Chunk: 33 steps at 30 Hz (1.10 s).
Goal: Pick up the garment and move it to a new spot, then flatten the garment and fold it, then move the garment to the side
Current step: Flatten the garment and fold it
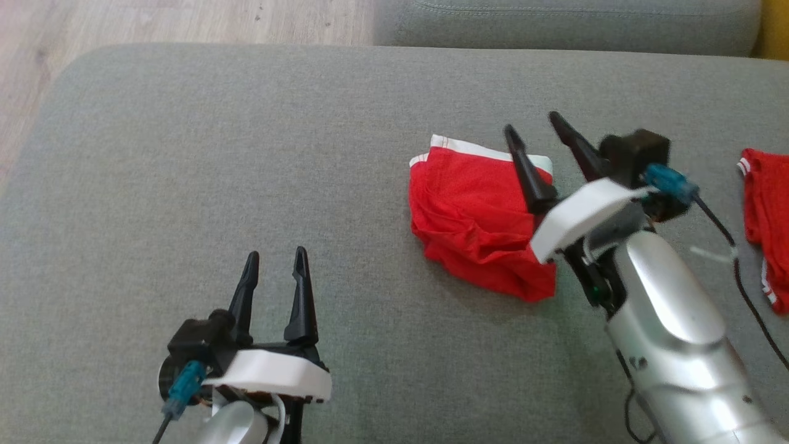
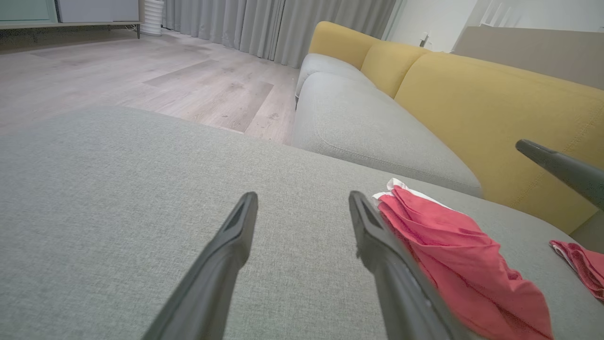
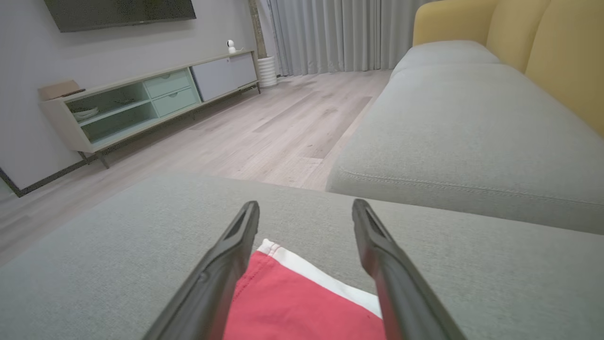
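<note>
A red garment (image 1: 478, 222) with a white band lies folded and a bit rumpled on the grey cushion (image 1: 246, 154), right of centre. My right gripper (image 1: 532, 121) hovers open over its far right corner, nothing between the fingers; the right wrist view shows the garment (image 3: 302, 302) lying below the spread fingers. My left gripper (image 1: 275, 261) stands open near the front left, well apart from the cloth. In the left wrist view the garment (image 2: 453, 250) lies just right of the right finger (image 2: 391, 264).
A second red piece of clothing (image 1: 764, 216) lies at the cushion's right edge. A grey and yellow sofa (image 2: 424, 104) stands beyond the cushion, with wooden floor (image 1: 154, 18) to the far left. A black cable (image 1: 746, 290) trails from the right wrist.
</note>
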Motion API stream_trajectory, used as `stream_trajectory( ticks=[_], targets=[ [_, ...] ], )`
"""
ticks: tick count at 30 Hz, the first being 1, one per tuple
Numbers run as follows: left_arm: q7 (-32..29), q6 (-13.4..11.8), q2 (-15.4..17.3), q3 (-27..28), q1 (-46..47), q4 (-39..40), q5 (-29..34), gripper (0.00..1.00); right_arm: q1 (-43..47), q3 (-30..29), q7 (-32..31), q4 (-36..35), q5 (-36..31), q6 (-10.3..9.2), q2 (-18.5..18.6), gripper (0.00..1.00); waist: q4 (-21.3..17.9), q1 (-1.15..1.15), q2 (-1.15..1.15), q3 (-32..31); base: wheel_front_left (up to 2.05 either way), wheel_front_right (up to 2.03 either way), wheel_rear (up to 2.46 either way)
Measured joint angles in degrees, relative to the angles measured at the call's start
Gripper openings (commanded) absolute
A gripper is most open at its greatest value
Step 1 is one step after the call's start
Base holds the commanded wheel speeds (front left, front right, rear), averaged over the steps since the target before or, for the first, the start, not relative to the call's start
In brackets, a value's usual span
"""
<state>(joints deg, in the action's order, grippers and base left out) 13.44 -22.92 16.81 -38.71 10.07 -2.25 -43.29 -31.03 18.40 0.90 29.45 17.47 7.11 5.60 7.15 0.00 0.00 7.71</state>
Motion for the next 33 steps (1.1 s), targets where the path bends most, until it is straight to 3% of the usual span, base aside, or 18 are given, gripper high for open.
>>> stream_trajectory(
  ticks=[5,7,8,9,10,18,25,33],
  targets=[
    [-0.01,0.00,0.01,-0.07,-0.01,0.02,-0.01,1.00,3.53,-0.48,0.97,-1.07,-5.84,0.00,1.46,1.00,0.03,0.00,0.00,0.19,0.00,0.00,0.00],
    [-0.01,0.01,0.01,-0.09,-0.01,0.02,-0.01,1.00,4.58,-0.23,0.94,-0.65,-7.62,0.00,2.15,0.38,0.31,0.00,0.00,0.38,0.00,0.00,0.00],
    [-0.01,0.08,0.02,-0.09,-0.01,0.01,-0.01,1.00,5.03,-0.01,0.94,-0.15,-7.88,0.00,2.21,0.29,0.49,0.00,0.00,0.48,0.00,0.00,0.00],
    [-0.01,0.16,0.02,-0.10,0.00,0.01,-0.01,1.00,5.41,0.51,0.92,0.49,-8.09,0.00,2.22,0.06,0.68,0.00,0.00,0.58,0.00,0.00,0.00],
    [-0.01,0.22,0.02,-0.10,0.00,0.01,-0.01,1.00,5.78,1.32,0.86,1.22,-8.29,0.00,2.22,0.00,0.87,0.00,0.00,0.68,0.00,0.00,0.00],
    [-0.01,0.23,0.04,-0.09,0.00,-0.29,-0.05,1.00,6.21,9.98,0.52,6.82,-8.25,0.00,1.89,0.00,1.90,0.00,0.00,0.99,0.00,0.00,0.00],
    [0.00,0.23,0.04,-0.05,0.01,-0.30,-0.16,1.00,4.93,20.50,-0.15,10.51,-4.93,0.00,0.53,0.00,2.27,0.00,0.00,1.43,0.00,0.00,0.00],
    [0.00,0.23,0.03,0.14,0.02,-0.40,-0.18,1.00,0.92,28.71,-0.29,13.95,-2.22,0.00,0.52,0.00,2.15,0.00,0.00,1.95,0.00,0.00,0.00]
  ],
)
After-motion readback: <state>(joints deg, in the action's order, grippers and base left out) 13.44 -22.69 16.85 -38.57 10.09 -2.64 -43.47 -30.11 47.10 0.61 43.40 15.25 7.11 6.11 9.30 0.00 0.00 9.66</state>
